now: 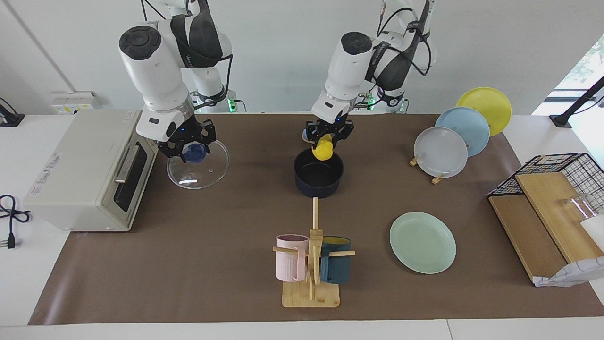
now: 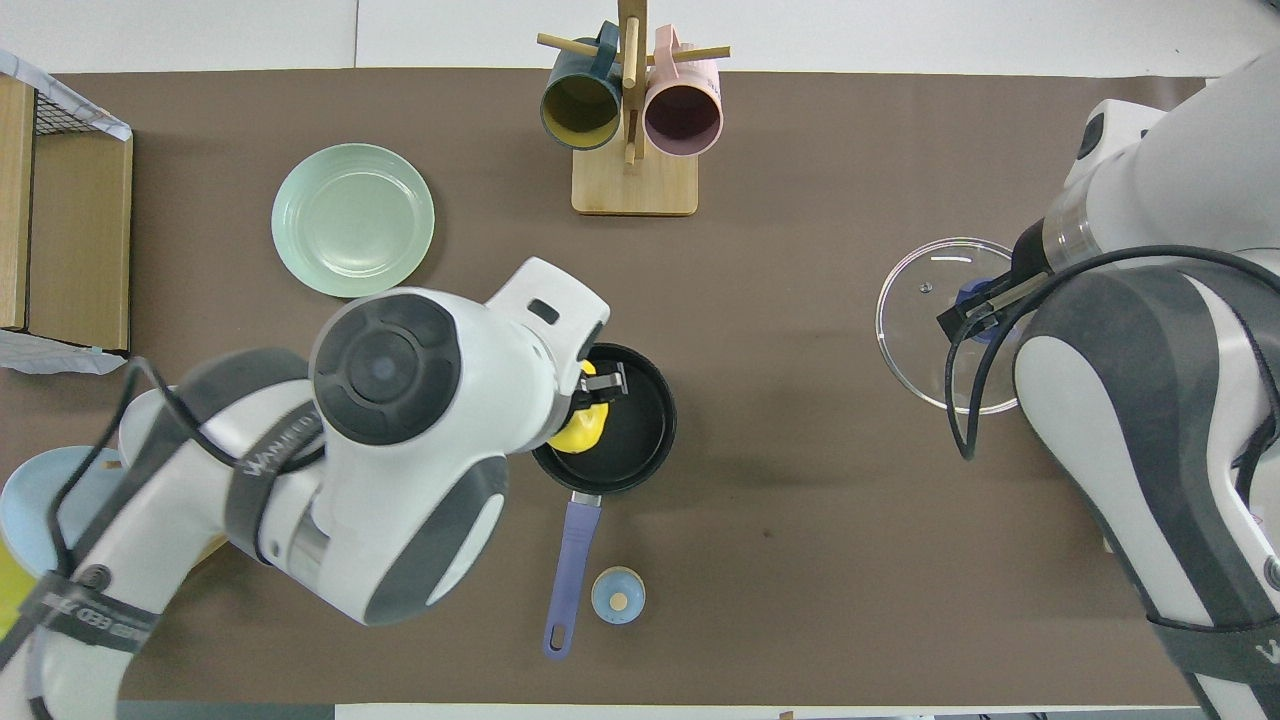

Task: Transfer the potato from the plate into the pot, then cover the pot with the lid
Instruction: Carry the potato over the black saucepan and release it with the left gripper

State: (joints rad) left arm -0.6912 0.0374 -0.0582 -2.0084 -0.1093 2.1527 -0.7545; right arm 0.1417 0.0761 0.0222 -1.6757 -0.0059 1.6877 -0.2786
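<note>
Left gripper (image 1: 329, 137) jaws grip the potato (image 1: 323, 148) over the pot (image 1: 318, 175); right gripper (image 1: 189, 147) jaws clamp the lid (image 1: 198, 165) knob; arm band reads "WANNEED"

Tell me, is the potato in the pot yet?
Not yet. The left gripper holds the potato in the air just over the pot, whose black inside is empty. The mint-green plate is bare.
</note>
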